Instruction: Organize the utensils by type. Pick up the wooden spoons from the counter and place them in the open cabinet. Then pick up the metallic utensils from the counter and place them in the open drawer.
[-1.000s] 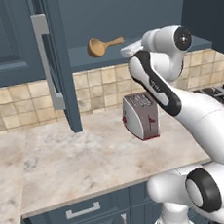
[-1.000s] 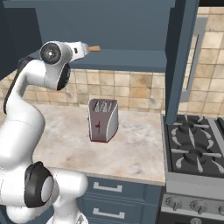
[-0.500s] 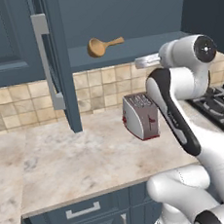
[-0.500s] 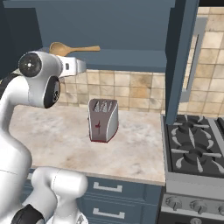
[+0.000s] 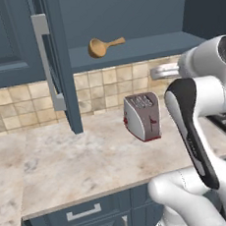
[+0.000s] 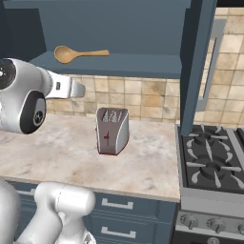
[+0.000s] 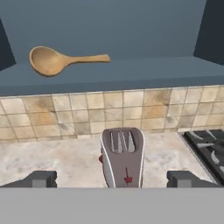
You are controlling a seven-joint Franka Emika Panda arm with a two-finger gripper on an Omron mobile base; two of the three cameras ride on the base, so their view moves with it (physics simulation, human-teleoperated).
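Wooden spoon (image 7: 65, 60) lies flat on the open cabinet shelf (image 7: 131, 72), bowl toward 9 o'clock, handle toward 3, in hand view; nothing touching it. Same in left base view (image 5: 104, 45) and right base view (image 6: 78, 54). So the wood part of the job looks done.

Fingers (image 7: 112, 178) spread as wide as they go, empty; tips at bottom of hand view either side of the toaster (image 7: 122, 155), which stands upright on the desk (image 5: 75, 158) under the shelf. Hand sits well clear of the spoon, below the shelf level, pointing at the backsplash.

Step in hand, my read: release finished, arm pulling away from cabinet w/ nothing held. Next is the metal pieces. No metal utensils visible in these views, so can't say where they lie. Next move likely calls for arm and maybe base to swing toward that part of the desk, then come down over one thin piece w/ fingers open and lined across its handle.

Watch: cabinet door (image 5: 56, 66) at 10 o'clock of toaster in left base view, keep elbow off it.
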